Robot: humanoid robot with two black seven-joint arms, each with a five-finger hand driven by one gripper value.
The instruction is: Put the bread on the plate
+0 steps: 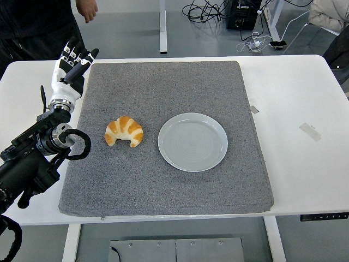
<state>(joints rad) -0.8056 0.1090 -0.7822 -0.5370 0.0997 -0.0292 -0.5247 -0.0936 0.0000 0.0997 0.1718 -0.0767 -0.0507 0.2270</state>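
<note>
Bread (124, 131): we find the croissant lying flat on the grey mat (163, 185), left of centre, untouched and free on all sides
Plate (192, 141): it sits just right of the bread, apart from it, empty; we judge the short gap favours a brief lift and carry to the right
Left hand (72, 63): raised over the mat's far left corner, well apart from the bread; fingers extended and slightly apart, holding nothing; we read this as a pose ahead of any reach
Right hand: not in view
Mat edges: the mat ends short of the table (305, 98) rim on every side; bread and plate both lie well inside
Open room: we see bare mat between hand and bread, so the approach path looks unobstructed
Person (38, 22): stands at the far left edge, hand clear of the table
</note>
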